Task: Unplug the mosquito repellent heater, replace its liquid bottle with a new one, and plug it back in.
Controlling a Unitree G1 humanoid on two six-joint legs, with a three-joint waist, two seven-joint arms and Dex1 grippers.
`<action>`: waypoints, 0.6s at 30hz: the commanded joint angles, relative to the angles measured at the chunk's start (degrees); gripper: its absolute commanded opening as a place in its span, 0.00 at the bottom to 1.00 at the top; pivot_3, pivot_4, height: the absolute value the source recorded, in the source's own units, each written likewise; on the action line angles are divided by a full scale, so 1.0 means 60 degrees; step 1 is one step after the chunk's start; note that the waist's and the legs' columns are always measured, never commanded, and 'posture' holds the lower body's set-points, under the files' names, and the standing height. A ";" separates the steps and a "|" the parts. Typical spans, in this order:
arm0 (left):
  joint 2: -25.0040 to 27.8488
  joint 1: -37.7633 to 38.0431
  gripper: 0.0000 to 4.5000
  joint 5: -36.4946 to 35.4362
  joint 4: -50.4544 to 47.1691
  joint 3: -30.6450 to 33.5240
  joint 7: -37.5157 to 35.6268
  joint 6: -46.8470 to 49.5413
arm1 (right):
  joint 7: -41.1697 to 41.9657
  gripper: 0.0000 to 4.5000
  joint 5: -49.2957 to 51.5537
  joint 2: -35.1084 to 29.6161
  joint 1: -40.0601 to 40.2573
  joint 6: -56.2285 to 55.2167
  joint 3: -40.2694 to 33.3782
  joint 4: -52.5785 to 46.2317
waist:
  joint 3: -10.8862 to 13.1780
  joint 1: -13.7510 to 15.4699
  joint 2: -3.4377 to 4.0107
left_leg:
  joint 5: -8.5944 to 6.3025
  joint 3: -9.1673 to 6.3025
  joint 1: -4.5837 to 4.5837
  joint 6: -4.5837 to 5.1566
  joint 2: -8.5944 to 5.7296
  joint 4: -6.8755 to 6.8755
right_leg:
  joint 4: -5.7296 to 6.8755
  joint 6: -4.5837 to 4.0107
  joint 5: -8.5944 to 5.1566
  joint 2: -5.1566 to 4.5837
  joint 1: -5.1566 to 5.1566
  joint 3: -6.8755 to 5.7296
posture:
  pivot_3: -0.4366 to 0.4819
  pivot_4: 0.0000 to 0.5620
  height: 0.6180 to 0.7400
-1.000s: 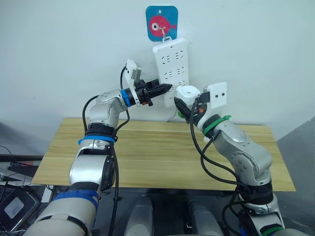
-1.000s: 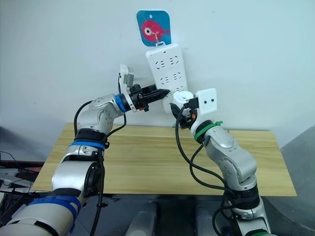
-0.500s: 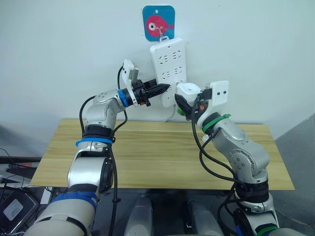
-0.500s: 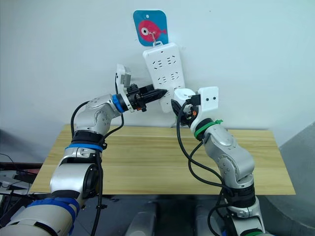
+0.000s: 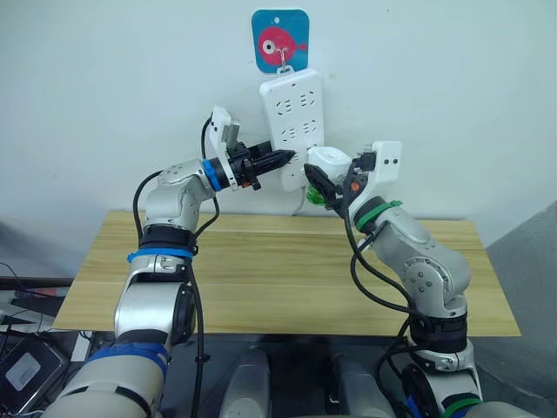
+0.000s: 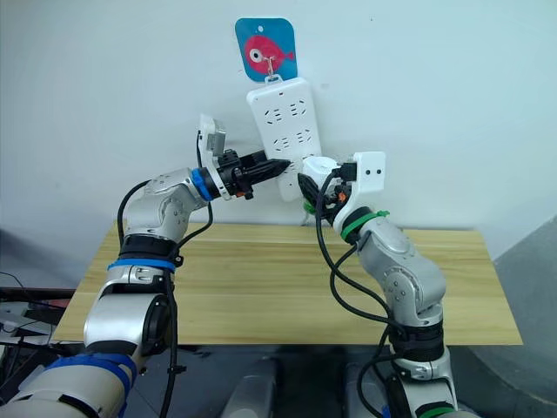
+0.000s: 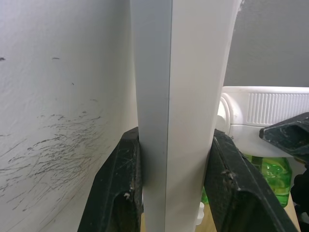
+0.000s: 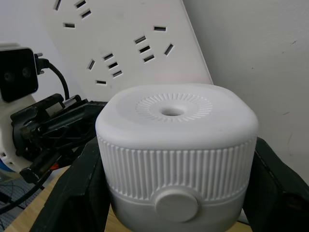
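The white mosquito repellent heater [image 8: 174, 145] is clamped between the fingers of my right gripper [image 5: 324, 178], vent hole up. Its green liquid bottle [image 7: 273, 176] hangs under it. The heater rests against the lower right part of the white power strip [image 5: 291, 113], which hangs on the wall; its prongs are hidden. My left gripper [image 5: 283, 158] comes in from the left and is shut on the strip's left edge, one finger [image 7: 120, 193] behind it and one in front.
The strip hangs from a hook on a blue fish sticker [image 5: 280, 41]. Below both arms stands a wooden table [image 5: 261, 279] against the white wall. Cables lie on the floor at the left [image 5: 22, 305].
The strip's lower end has swung left. My left gripper moved left with it, and my right gripper brought the heater left.
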 commanded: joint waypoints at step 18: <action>-0.0195 0.0149 0.29 -0.0254 -0.0888 -0.0431 -0.0630 0.0298 | 0.1373 0.67 -0.2696 -0.1602 -0.0602 -0.1894 0.2229 0.0679 | -0.0027 -0.0016 -0.0003 | 0.0000 0.0003 0.0002 -0.0001 -0.0001 -0.0030 | 0.0001 -0.0002 0.0001 -0.0003 -0.0013 -0.0002 | 0.74 0.22 1.00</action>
